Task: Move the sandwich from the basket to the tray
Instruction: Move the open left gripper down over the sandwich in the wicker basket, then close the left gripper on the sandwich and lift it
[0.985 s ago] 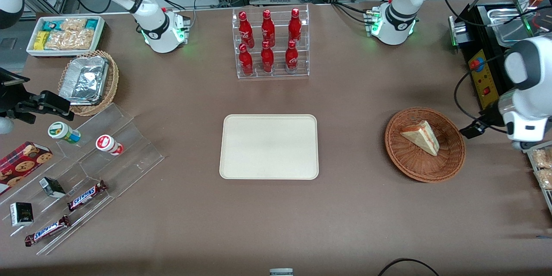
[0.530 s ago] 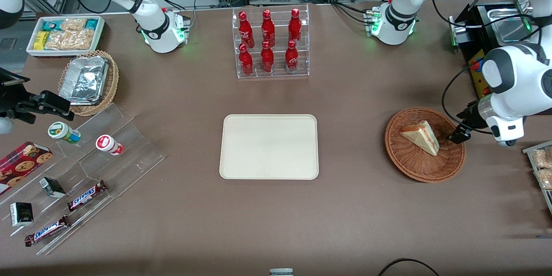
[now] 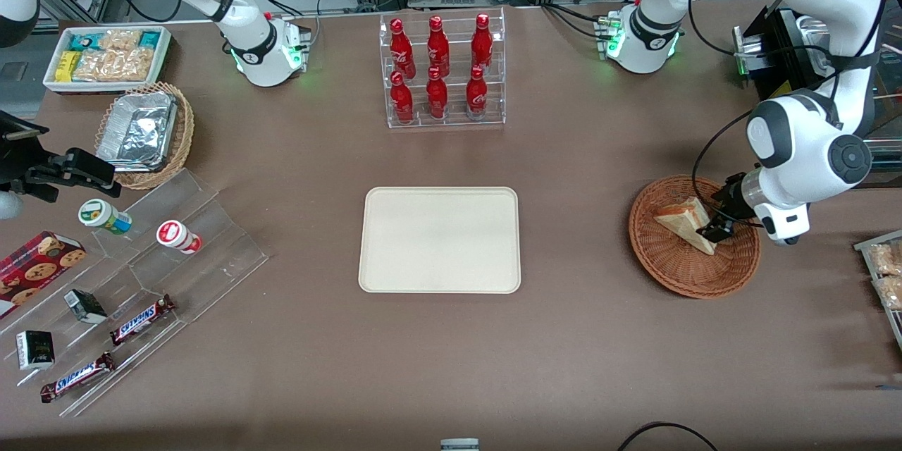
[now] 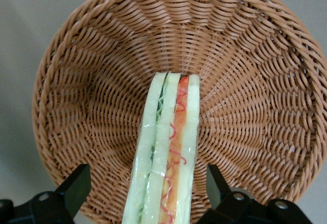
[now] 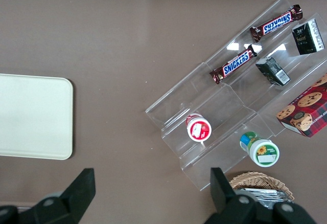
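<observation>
Sandwich (image 4: pixel 166 152) sits right under my wrist, standing on its long edge in the basket (image 4: pixel 92 81), cut face up so I read the layers: pale bread, a green stripe, more bread, a red stripe, bread again, all under clear wrap. My gripper (image 4: pixel 148 198) is spread wide, one finger on each side of the wedge with a gap showing on both sides, so nothing is grasped and neither fingertip (image 4: pixel 76 185) touches the bread. Seen from the front camera, my gripper (image 3: pixel 713 229) hangs low over the basket (image 3: pixel 669 275), at the end of the sandwich (image 3: pixel 680 220) that points toward my end of the table. Basket rests flat on the brown table (image 3: pixel 564 352), reddish-brown wicker, with the wedge lying across its middle. Tray (image 3: pixel 440 239) lies well apart from it, at the middle of the table toward the parked arm's end, cream and bare. Farther from the front camera than the tray stands a clear rack of red bottles (image 3: pixel 440 70). Parked wrist camera catches a corner of the tray (image 5: pixel 33 116) too.
</observation>
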### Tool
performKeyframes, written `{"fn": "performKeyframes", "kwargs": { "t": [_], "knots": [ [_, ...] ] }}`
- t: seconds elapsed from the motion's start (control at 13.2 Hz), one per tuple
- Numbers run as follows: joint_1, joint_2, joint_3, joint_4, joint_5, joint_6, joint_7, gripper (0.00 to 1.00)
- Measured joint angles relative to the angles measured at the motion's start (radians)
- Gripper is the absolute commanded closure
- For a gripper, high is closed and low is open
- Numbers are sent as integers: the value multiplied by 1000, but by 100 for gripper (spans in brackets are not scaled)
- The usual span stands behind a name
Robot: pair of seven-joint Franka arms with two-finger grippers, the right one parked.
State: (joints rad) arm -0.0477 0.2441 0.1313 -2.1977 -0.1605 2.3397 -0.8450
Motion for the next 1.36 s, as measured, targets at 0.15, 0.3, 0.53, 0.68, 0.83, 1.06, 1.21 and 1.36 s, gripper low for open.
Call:
{"fn": "performKeyframes", "kwargs": {
  "t": [0.15, 0.3, 0.53, 0.68, 0.83, 1.06, 1.21, 1.36],
  "knots": [
    [-6, 25, 0, -9, 0, 49, -4, 0],
    [-25, 55, -1, -27, 0, 103, -22, 1],
    [-54, 82, -3, -28, -1, 119, -44, 33],
    [-55, 82, -3, -28, 0, 119, -44, 47],
    [-55, 82, -3, -28, 0, 116, -42, 49],
    [-75, 54, -6, 2, 0, 34, -34, 57],
    [-116, 26, -8, 67, 10, -80, -34, 61],
    [-152, 14, -9, 160, 30, -206, -34, 62]
  ]
}}
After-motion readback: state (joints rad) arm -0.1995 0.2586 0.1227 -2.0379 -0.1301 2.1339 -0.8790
